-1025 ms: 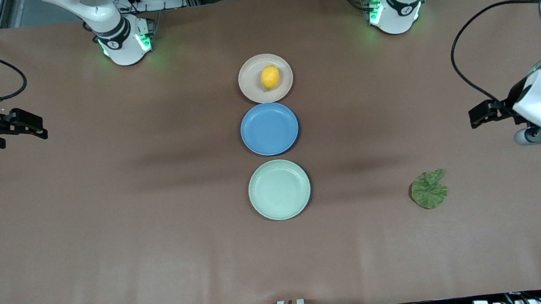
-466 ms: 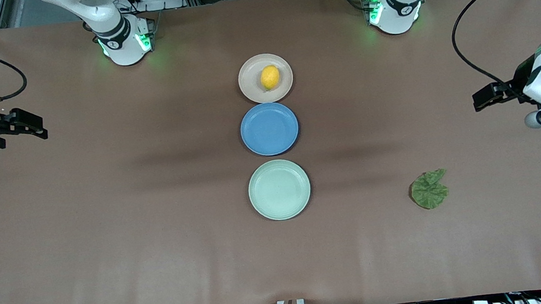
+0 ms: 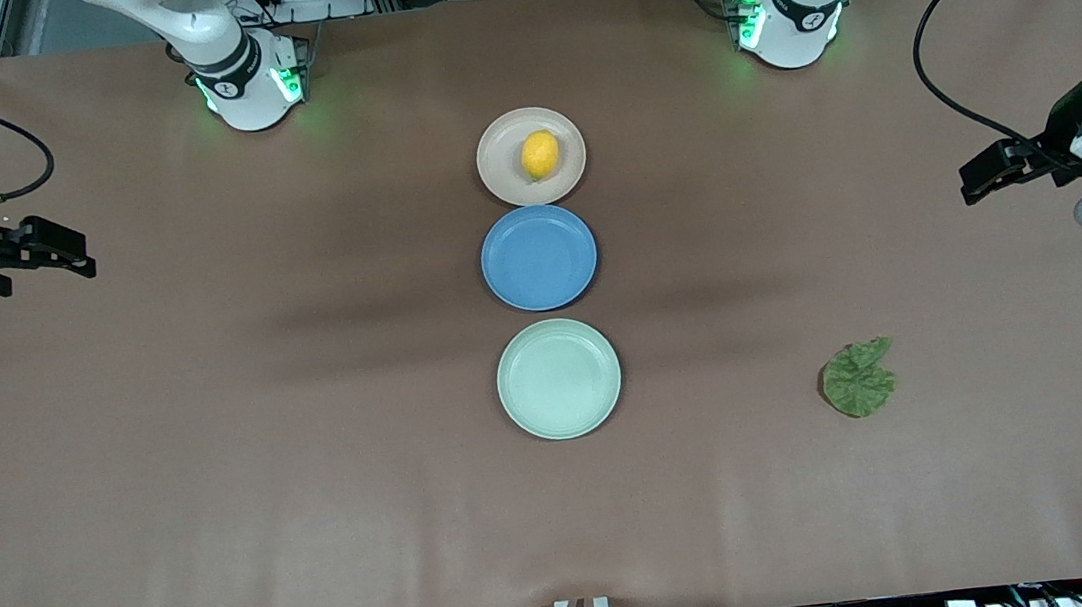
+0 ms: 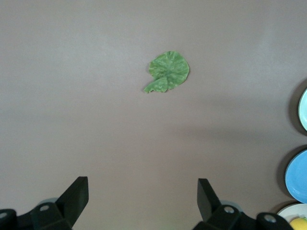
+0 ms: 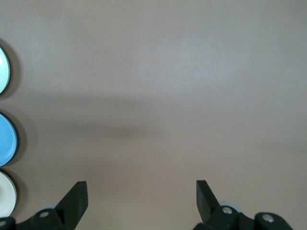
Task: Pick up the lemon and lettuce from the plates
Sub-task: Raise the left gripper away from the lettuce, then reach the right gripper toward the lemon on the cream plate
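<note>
Our left gripper (image 3: pixel 976 180), jaws spread wide and empty, has drifted toward the upper right edge of the front view, away from the lettuce (image 3: pixel 859 379), which lies on the bare table (image 3: pixel 218 478) at lower right, off the mint plate (image 3: pixel 559 378). We judge the lettuce done. The lemon (image 3: pixel 540 155) sits on the cream plate (image 3: pixel 531 156) at upper centre, so it falls to our right gripper (image 3: pixel 69 258), waiting open at the left edge.

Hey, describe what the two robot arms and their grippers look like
Both arms are glossy white with dark joint bands and green lights glowing at their bases. A black cable loops to each wrist. The left gripper and right gripper are black, with two blocky, angular fingers each.
</note>
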You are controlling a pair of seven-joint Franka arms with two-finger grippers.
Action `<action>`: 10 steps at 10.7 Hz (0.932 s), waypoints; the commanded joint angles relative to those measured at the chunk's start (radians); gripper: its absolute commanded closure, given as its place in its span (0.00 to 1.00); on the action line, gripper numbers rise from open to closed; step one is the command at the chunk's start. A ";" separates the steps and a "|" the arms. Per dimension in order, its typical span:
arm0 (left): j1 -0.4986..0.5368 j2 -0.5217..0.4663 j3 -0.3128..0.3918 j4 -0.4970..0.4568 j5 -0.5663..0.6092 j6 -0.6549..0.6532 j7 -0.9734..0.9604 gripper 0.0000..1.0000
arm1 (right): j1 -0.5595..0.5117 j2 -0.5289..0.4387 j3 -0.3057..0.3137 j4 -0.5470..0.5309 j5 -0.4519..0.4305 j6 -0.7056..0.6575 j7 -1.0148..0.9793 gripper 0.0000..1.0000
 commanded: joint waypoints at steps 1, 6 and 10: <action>0.014 -0.035 0.001 -0.001 -0.017 -0.018 -0.010 0.00 | 0.027 -0.007 0.000 -0.025 0.002 -0.001 0.022 0.00; 0.031 -0.048 -0.001 -0.003 -0.020 -0.017 0.000 0.00 | 0.101 0.009 0.001 -0.047 0.017 -0.001 0.025 0.00; 0.033 -0.056 0.001 -0.009 -0.020 -0.017 0.000 0.00 | 0.132 0.031 0.000 -0.090 0.139 0.007 0.030 0.00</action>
